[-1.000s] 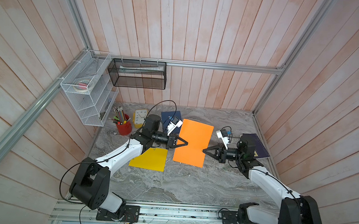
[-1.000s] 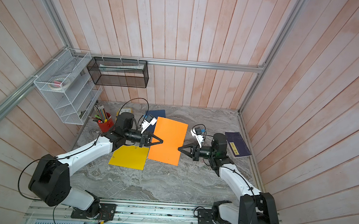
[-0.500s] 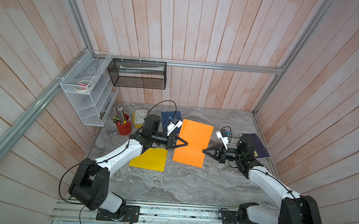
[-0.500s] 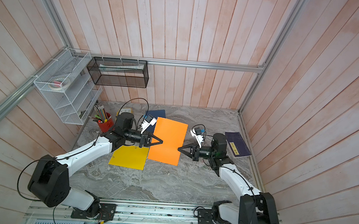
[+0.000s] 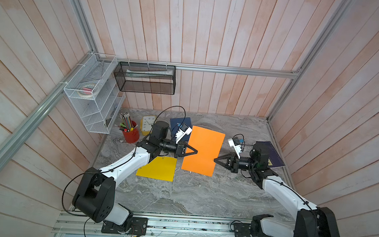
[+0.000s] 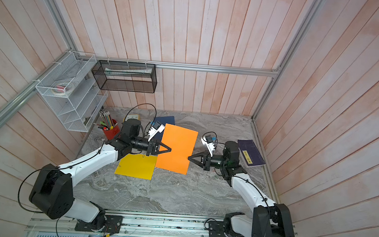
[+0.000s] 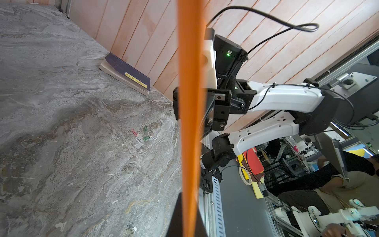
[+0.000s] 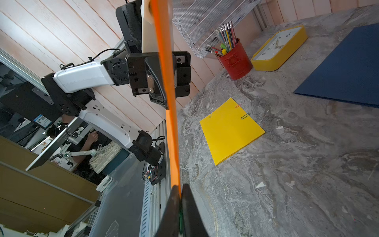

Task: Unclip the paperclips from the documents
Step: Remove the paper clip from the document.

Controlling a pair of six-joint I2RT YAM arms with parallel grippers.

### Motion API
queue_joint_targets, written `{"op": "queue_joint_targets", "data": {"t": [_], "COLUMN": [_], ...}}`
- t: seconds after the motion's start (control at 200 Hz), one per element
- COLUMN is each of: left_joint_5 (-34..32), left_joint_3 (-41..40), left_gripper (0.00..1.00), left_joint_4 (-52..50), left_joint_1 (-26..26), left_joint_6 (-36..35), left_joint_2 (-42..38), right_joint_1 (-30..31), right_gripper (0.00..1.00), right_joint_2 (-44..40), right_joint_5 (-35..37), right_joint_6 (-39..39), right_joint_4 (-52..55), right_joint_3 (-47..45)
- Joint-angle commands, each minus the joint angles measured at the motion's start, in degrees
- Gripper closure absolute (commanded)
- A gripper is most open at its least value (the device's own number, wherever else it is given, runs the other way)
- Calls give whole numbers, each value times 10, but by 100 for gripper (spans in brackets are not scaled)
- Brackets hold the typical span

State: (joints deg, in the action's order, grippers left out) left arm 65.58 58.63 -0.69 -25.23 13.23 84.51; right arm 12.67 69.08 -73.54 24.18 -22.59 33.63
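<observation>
Above the table (image 5: 189, 193) | orange document (image 5: 205, 145): lifted, spanning both arms | left gripper (image 5: 196, 151): clamped on one edge | right gripper (image 5: 214, 159): closed on opposite edge, over green paperclip (image 8: 180, 220) | risk: sheet tearing or slipping free if pulled off-axis.

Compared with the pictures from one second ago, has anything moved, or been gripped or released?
Nothing has visibly changed. The left gripper and the right gripper still pinch opposite edges of the orange document. The yellow document and the blue document lie where they were.
</observation>
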Motion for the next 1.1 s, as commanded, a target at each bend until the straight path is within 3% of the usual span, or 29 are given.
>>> {"op": "queue_joint_targets", "data": {"t": [0.0, 1.095], "left_joint_5": [-1, -4], "left_joint_3": [-6, -7], "left_gripper": [100, 100], "left_joint_4": [-1, -12], "left_joint_1": [5, 8], "left_joint_6": [-11, -20], "left_joint_2": [-17, -26], "right_joint_1": [-4, -13], "right_gripper": [92, 97], "right_joint_2": [-10, -21], "right_joint_5": [-1, 9], "right_joint_6": [-9, -19], "right_joint_4": [12, 30], "right_joint_3": [-3, -6]}}
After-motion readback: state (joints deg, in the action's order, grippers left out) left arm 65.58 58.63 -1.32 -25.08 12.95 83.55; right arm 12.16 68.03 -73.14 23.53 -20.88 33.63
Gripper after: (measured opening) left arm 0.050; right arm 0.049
